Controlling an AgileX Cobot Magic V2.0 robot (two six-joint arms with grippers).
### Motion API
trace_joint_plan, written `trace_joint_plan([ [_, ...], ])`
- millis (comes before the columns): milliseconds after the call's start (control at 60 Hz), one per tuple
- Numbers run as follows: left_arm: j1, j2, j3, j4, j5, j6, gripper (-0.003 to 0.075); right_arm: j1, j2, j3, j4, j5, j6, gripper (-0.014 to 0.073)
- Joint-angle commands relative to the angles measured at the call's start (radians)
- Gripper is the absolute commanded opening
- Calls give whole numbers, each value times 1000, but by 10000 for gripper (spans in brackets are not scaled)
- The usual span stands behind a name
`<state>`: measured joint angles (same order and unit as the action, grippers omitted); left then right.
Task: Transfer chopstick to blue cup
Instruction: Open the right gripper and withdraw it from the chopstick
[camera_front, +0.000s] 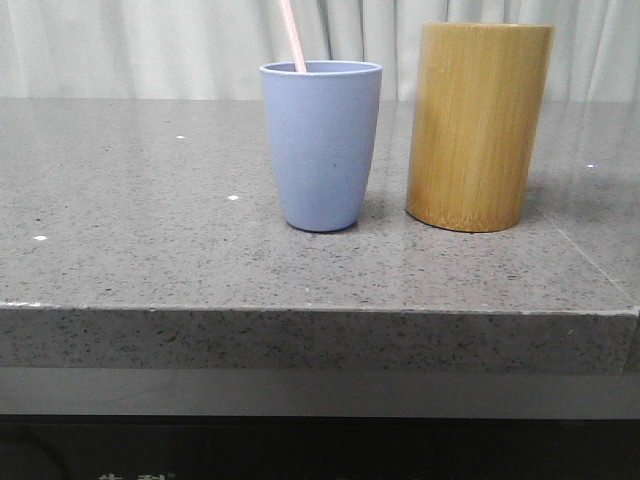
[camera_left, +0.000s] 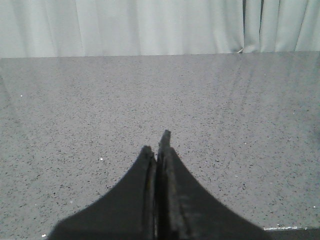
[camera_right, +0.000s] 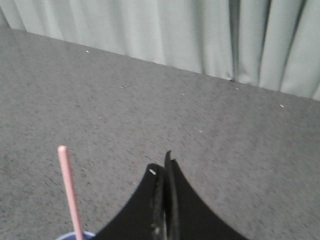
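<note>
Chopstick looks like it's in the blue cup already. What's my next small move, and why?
Probably just lift the right gripper up and clear. The chopstick already stands in the blue cup, leaning on its rim, and the right gripper sits shut beside the chopstick, not on it. The left gripper is shut over bare table.

Bamboo holder (camera_front: 478, 125) crowds blue cup (camera_front: 321, 145) rt side; left open.

My left hand (camera_left: 159, 145) has its two dark fingers pressed together, tips meeting with no gap between them, and it grips nothing. My right hand (camera_right: 162, 162) is in the same state: fingers closed flat against each other, one tip reaching slightly past the other, nothing held between them.
</note>
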<state>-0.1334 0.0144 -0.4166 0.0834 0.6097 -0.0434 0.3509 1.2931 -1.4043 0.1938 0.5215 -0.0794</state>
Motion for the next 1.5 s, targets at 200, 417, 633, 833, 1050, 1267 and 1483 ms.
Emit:
trace_joint_plan([
  [200,2,12,-23,-6,-83,-7,-19,-243,-221,93,-44,73,-11,-122],
  [417,2,12,-23,-6,-83,-7,-19,-256,-469,414,-49,-109,-11,-122],
  [633,2,12,-23,-6,-83,-7,-19,-256,-767,734,-48,-230,-11,-122],
  [833,2,12,-23,-6,-83,-7,-19,-256,-1014,945,-22,-238,-11,-122],
  [1050,2,12,-23,-6,-83,-7,-19,-256,-1189,1050,-14,-292,-11,-122],
  [1267,2,12,-21,-6,-81,-7,-19,-256,-1203,1052,-12,-297,-11,-122],
  [1483,2,12,-21,-6,-81,-7,-19,-256,-1203,1052,-12,-295,-11,-122],
])
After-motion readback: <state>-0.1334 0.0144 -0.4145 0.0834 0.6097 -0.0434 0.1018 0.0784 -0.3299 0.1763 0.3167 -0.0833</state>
